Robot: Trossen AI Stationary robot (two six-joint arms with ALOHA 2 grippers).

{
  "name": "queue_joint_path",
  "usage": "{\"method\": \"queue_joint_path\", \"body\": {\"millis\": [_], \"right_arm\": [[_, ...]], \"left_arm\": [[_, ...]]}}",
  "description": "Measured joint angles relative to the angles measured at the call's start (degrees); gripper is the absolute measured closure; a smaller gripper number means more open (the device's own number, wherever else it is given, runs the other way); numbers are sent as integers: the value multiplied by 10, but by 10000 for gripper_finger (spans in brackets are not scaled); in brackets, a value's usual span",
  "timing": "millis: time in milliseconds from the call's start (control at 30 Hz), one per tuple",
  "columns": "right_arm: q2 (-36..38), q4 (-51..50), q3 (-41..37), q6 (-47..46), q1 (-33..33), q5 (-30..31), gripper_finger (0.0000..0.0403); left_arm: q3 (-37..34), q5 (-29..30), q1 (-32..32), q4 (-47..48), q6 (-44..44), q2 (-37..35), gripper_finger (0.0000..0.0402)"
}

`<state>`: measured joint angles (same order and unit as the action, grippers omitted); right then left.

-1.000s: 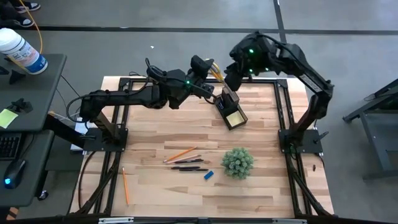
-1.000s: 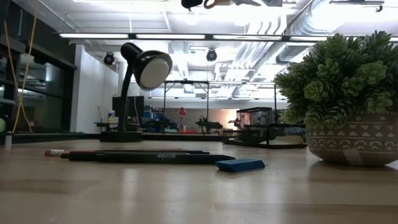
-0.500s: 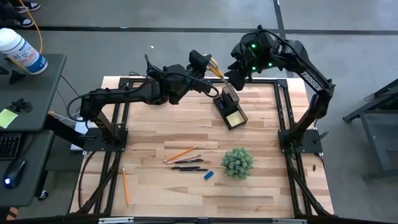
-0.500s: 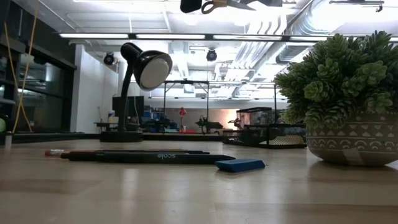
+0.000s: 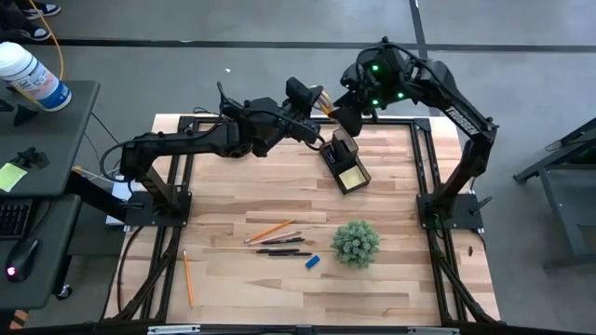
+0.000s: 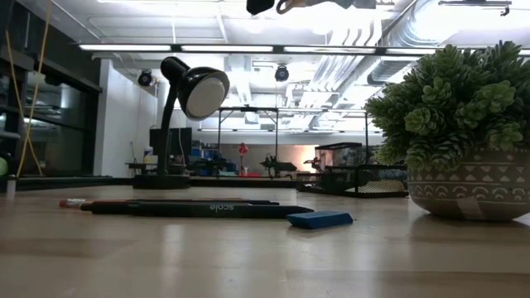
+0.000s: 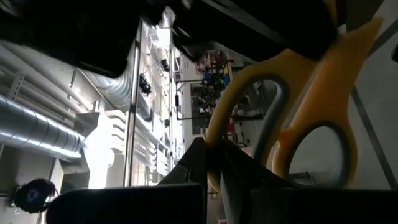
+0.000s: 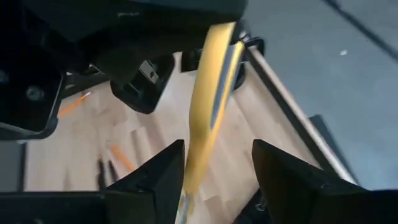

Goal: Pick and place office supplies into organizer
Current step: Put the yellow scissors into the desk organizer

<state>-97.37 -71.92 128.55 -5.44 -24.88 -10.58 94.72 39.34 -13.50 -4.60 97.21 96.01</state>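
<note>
Two looped yellow scissors (image 7: pixel 292 118) handles sit clamped in the dark left gripper (image 5: pixel 307 97).

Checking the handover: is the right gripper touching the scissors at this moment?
Apart. In the right wrist view the right gripper stands open, its fingers on either side of the yellow scissors handle with a gap showing only on the right. The left gripper holds the scissors.

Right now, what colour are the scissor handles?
Yellow with grey inner rims; the scissor handles show best in the left wrist view.
</note>
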Motion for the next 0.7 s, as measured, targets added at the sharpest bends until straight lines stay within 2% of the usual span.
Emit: {"method": "queue_joint_path", "body": {"millis": [267, 367, 567, 700], "right_arm": [[-34, -2, 0, 14, 0, 27, 242], [-36, -3, 0, 28, 0, 31, 279], [-36, -5, 0, 33, 0, 35, 377], [-36, -9, -1, 40, 0, 37, 375]], "left_arm": [[0, -3, -1, 0, 0, 0, 401], [0, -3, -1, 0, 0, 0, 401], [0, -9, -1, 9, 0, 0, 401], [1, -18, -1, 12, -4, 4, 397]]}}
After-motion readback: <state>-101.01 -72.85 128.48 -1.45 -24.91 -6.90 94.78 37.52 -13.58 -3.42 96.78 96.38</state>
